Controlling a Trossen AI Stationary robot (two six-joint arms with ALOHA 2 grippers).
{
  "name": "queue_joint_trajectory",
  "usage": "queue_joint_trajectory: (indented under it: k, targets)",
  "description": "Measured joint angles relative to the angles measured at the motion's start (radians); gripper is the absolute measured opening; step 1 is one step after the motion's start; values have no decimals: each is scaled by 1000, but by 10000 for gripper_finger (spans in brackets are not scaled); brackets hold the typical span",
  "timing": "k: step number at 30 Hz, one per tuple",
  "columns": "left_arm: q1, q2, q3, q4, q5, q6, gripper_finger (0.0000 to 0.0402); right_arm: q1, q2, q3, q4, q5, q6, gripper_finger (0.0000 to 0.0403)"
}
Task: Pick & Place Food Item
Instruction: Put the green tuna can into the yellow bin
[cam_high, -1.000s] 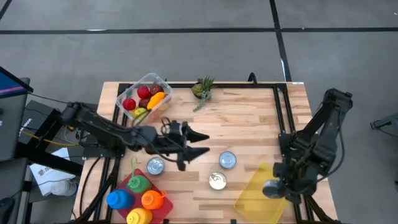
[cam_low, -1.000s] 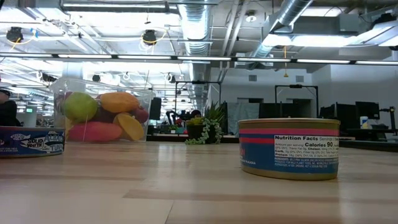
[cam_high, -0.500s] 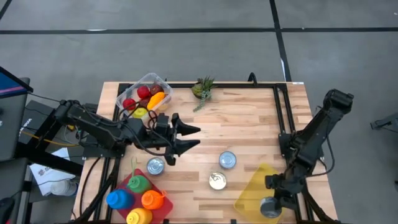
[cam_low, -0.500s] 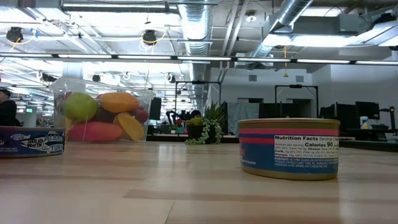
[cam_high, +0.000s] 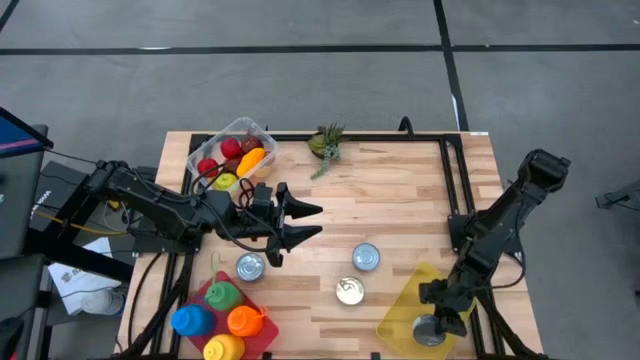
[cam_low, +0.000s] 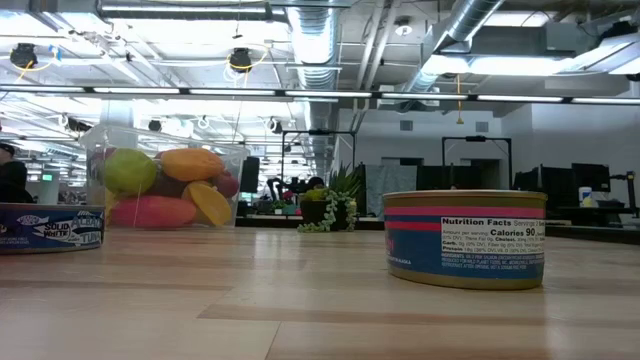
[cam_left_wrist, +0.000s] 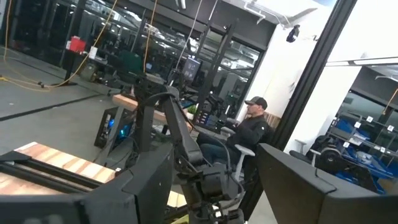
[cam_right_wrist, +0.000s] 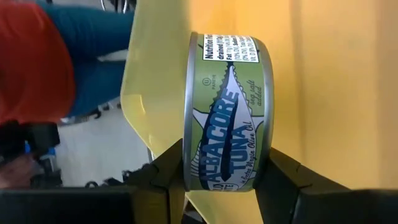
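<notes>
While the right pincer (cam_high: 432, 330) hangs over the yellow tray (cam_high: 400, 310) at the lower right of the high view, its two dark fingers (cam_right_wrist: 283, 171) pinch an albacore tuna can (cam_right_wrist: 227, 112) by its sides — the right wrist view shows the green-and-white label square between them, with yellow plastic filling the frame behind it. From above, the can (cam_high: 430, 331) shows as a grey disc over the tray's lower part, near the table's (cam_high: 400, 190) lower right corner.

Left of centre in the high view, the left pincer (cam_high: 312, 220) is held above the table with its fingers spread and nothing between them, pointing toward the frame's right. Just below it in the frame stands a tuna can (cam_high: 249, 267); two more cans (cam_high: 366, 257) (cam_high: 349, 291) stand near the middle of the lower half, well apart from the tray's can.

At the upper left of the table sits a clear container of toy fruit (cam_high: 231, 158) and, right of it along the top edge, a small potted plant (cam_high: 325, 143). A red tray with coloured bottles (cam_high: 222, 312) occupies the lower left corner.

In the low view a can with a nutrition label (cam_low: 465, 238) stands right of centre, and another can (cam_low: 50, 228) lies at the left edge.
</notes>
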Motion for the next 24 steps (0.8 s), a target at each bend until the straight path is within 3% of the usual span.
queue_joint_trajectory:
  k: [11,19,21,24]
  targets:
    - [0,0,0,-3,0,0,219,-4,158,1,150,-84,-37,137]
    - [0,1,0,1,0,0,218,-9,175,4,151,-83,-40,137]
    - [0,1,0,1,0,0,218,-12,175,4,138,-81,-36,166]
    - [0,1,0,1,0,0,218,-21,181,-3,72,-71,9,259]
